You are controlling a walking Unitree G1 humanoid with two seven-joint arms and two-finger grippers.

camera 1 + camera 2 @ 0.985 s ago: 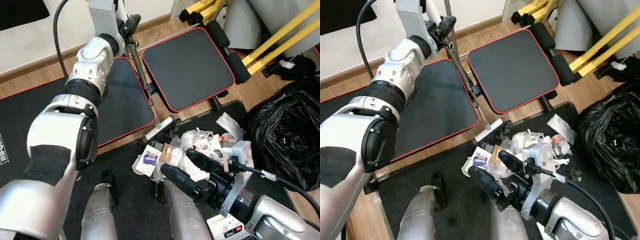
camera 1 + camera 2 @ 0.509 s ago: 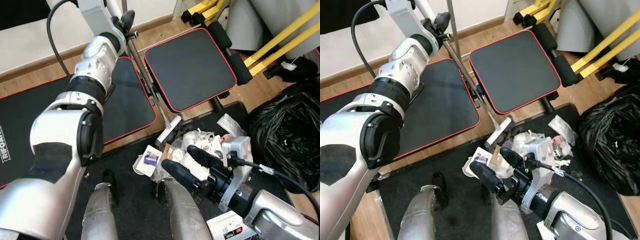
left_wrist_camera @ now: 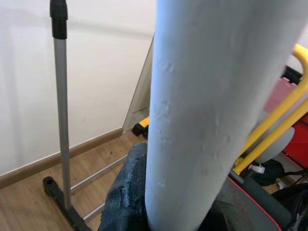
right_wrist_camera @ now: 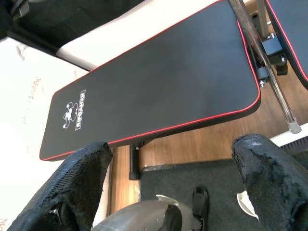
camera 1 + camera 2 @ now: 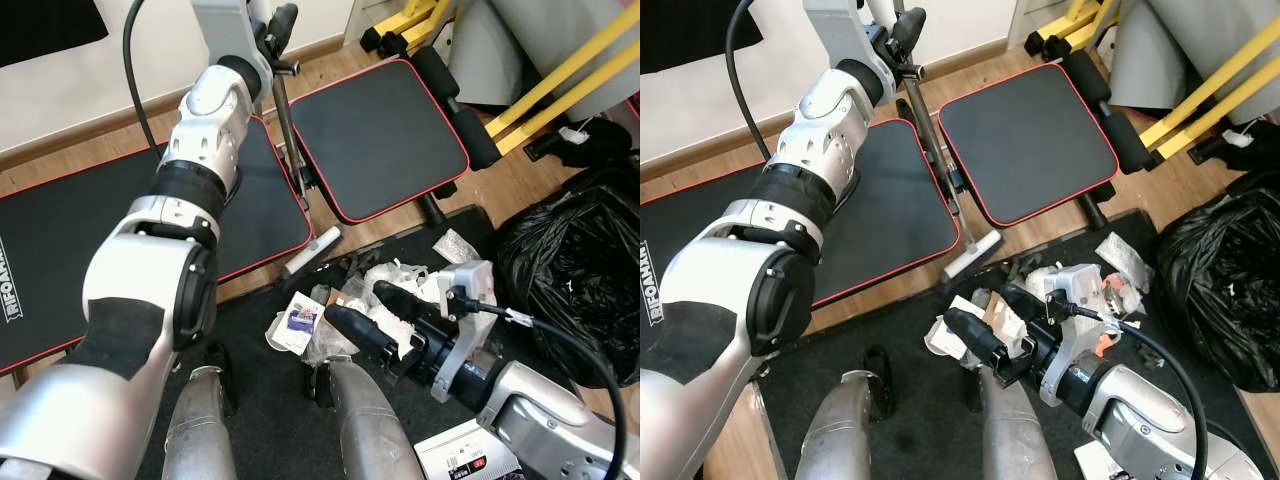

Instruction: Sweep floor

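My left gripper (image 5: 281, 28) is raised at the back, shut on the broom handle (image 5: 291, 140). The handle slants down to the white broom head (image 5: 312, 250), which rests at the edge of the black floor mat (image 5: 260, 400). A heap of paper and plastic litter (image 5: 400, 285) lies on the mat just right of the head. My right gripper (image 5: 360, 303) hovers high over the near side of the heap, open with nothing in it. In the left wrist view the pale handle (image 3: 202, 106) sits against a black finger (image 3: 127, 192). Black fingers (image 4: 77, 178) stand wide apart in the right wrist view.
Two black bench pads (image 5: 375, 130) with red trim lie behind the broom. A black bin bag (image 5: 575, 260) sits open at the right, with yellow frame bars (image 5: 560, 80) behind it. My silver legs (image 5: 200, 430) stand on the mat, with a white box (image 5: 460, 462) beside them.
The broom head has slid left, away from the litter heap, and the handle stands steeper. My right gripper stays open over the heap.
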